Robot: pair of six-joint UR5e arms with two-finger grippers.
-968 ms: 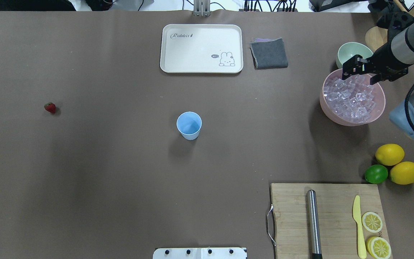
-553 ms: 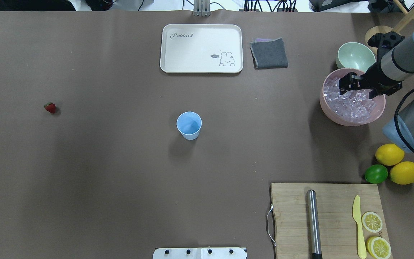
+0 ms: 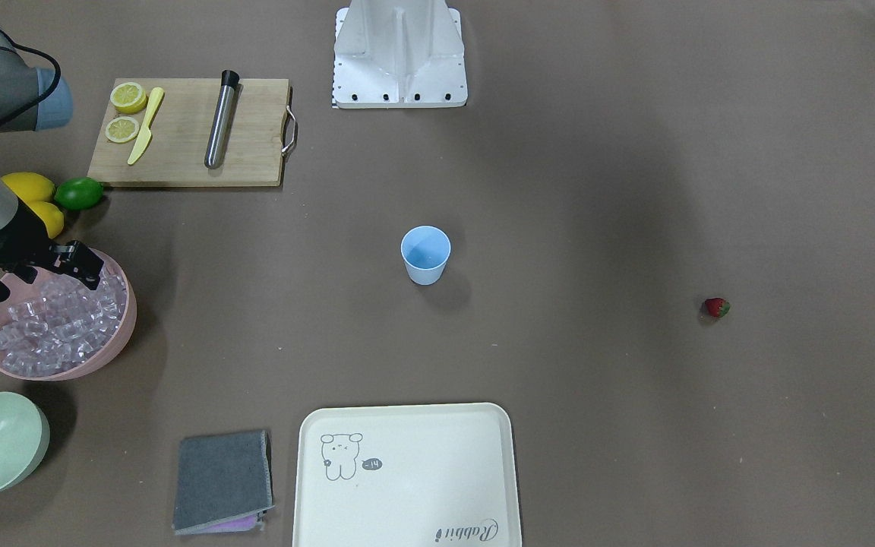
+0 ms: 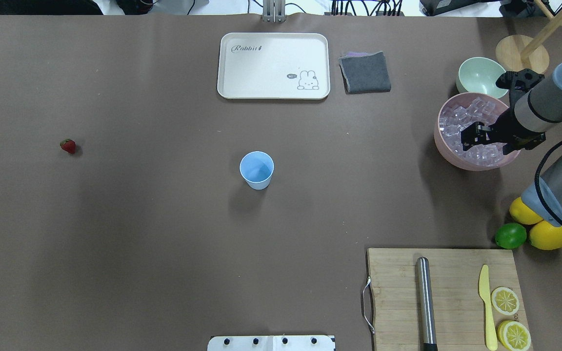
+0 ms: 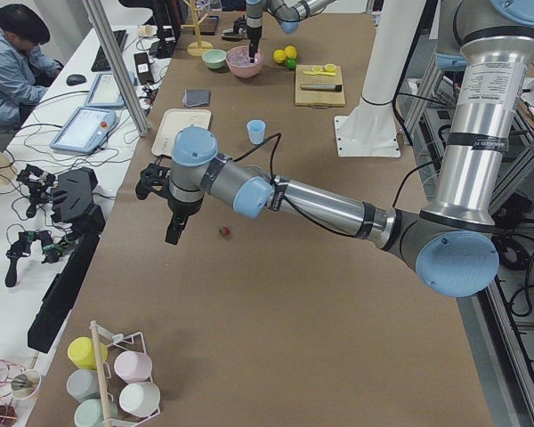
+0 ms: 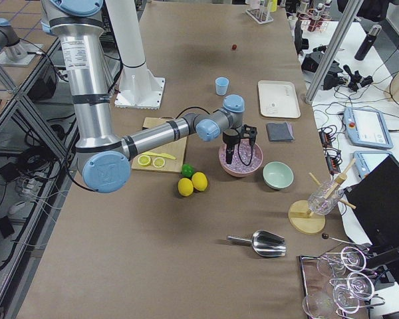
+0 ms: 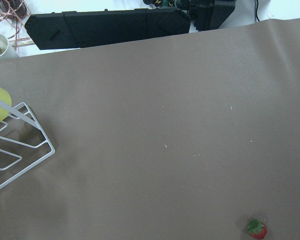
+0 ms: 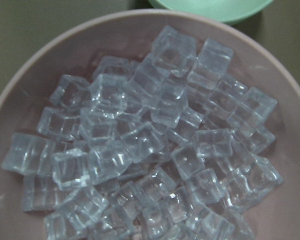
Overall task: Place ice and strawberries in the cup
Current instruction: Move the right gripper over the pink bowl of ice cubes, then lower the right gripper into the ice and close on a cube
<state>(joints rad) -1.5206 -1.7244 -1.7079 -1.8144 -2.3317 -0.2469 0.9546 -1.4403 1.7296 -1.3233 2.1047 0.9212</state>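
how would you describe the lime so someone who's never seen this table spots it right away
Find the pale wooden cutting board with a metal handle on the robot's right side of the table. Off its far right corner three round citrus fruits cluster together. The small glossy green lime is nearest the board and the only green one; both lemons are yellow.

The right arm [image 4: 537,105] hides part of one lemon [image 4: 520,215]. The left gripper [image 5: 172,237] is open. The pink bowl [image 8: 25,85] overruns the wrist view.

Brown-covered table [image 4: 139,243]; white desk [image 6: 388,81]; tiled floor [image 6: 3,292].
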